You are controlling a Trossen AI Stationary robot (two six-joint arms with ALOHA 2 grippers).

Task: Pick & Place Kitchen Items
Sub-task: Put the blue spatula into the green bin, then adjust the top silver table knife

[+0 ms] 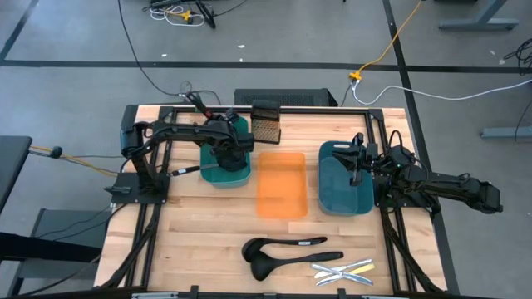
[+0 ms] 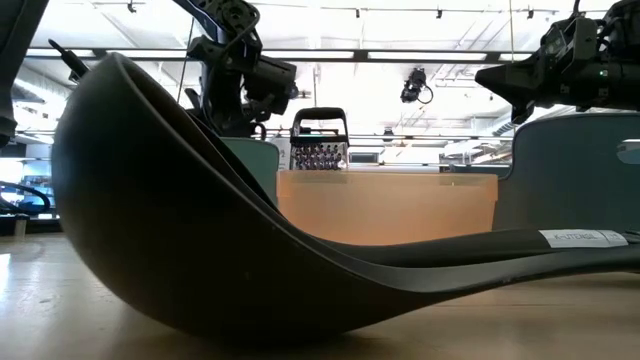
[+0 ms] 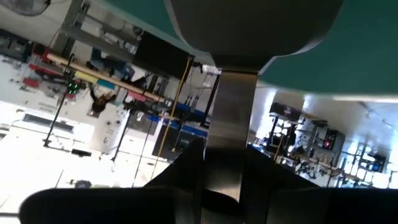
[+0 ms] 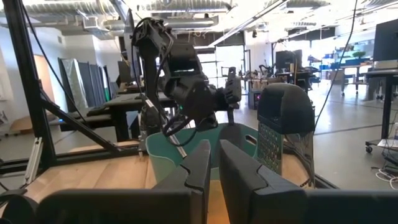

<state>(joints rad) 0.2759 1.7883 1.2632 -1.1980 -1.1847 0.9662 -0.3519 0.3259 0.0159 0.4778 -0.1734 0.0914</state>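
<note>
Workshop hall, concrete floor with loose cables, benches and shelving behind; in it a pale wooden table (image 1: 208, 224) framed by black rails, carrying everything listed. Three trays in a row across the middle: teal tray (image 1: 226, 162) on the left, orange tray (image 1: 281, 184) in the centre, blue tray (image 1: 345, 177) on the right, apparently set out as sorting bins within reach of either arm. Box grater with a black handle stands upright at the far edge behind the orange tray. Near edge, well apart from the trays: two black ladles (image 1: 283, 249) lying side by side, handles toward the right, seemingly not yet sorted; one fills the low view, bowl resting on the table. Just beside them, a small cluster of silvery and pale-yellow cutlery (image 1: 342, 270), crossed loosely. Left claw (image 1: 223, 149) hangs over the teal tray, clamped on the flat metal handle of a spatula (image 3: 233, 124), black head toward the tray; the grip on the handle probably keeps the head free to go down into the tray. Right claw (image 4: 211, 165) hovers over the blue tray, fingers nearly closed, a narrow gap, nothing held, likely waiting.
</note>
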